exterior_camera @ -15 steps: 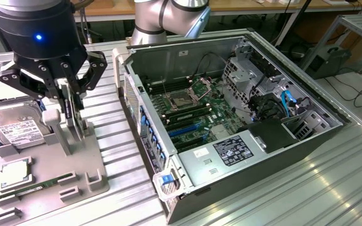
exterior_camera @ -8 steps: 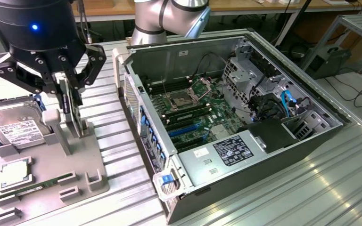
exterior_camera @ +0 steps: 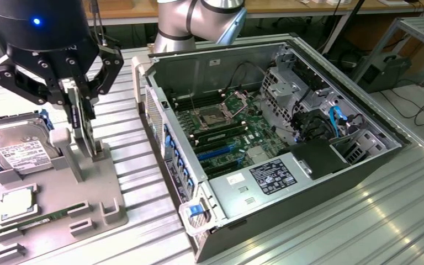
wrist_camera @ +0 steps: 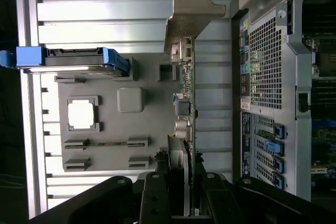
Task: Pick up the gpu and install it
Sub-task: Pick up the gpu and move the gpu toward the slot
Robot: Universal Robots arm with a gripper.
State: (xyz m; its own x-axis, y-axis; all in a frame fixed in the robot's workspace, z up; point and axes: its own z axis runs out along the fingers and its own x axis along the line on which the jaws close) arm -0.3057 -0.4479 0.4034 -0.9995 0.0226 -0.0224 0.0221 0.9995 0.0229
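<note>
Black pincer (exterior_camera: pixel 79 100) points straight down, seemingly pinching the upright gpu (wrist_camera: pixel 187 85) edgewise.

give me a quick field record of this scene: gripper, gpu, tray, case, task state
gripper: down over the gpu, at its top edge
gpu: upright on edge in the grey holder tray
hard drive: on the same tray, beside the gpu
pc case: side open, motherboard exposed, to the exterior view's right of the tray
task state: gpu not yet installed
</note>
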